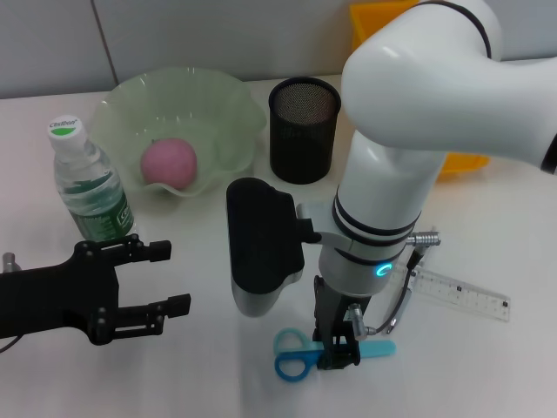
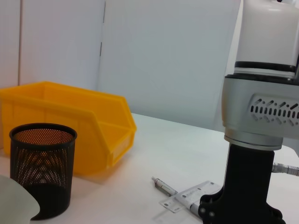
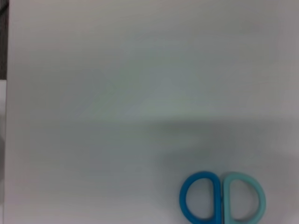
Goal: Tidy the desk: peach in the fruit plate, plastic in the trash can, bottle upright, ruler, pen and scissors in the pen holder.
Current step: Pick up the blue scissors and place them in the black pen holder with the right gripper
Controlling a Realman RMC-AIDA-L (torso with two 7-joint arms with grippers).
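Directly under the right gripper point(image 1: 338, 353) lay the scissors point(image 1: 300, 357), flat on the worktop point(image 1: 487, 374), long axis running left-right: blue handle loops toward the robot's left, teal blade end poking out to the right. Right fingers point(image 1: 326, 335) were at the scissors' mid-section, straddling or touching; I couldn't tell whether they had closed on it. Left gripper point(image 1: 148, 279) hung well off to the left, fingers apart, empty, so the right arm was nearer.

Containers:
- fruit plate point(image 1: 235, 104): peach point(image 1: 169, 163) already in it
- pen holder point(image 1: 304, 129): looked empty
- bottle point(image 1: 90, 185): upright
- ruler point(image 1: 457, 292) and pen point(image 2: 164, 186): loose on the worktop
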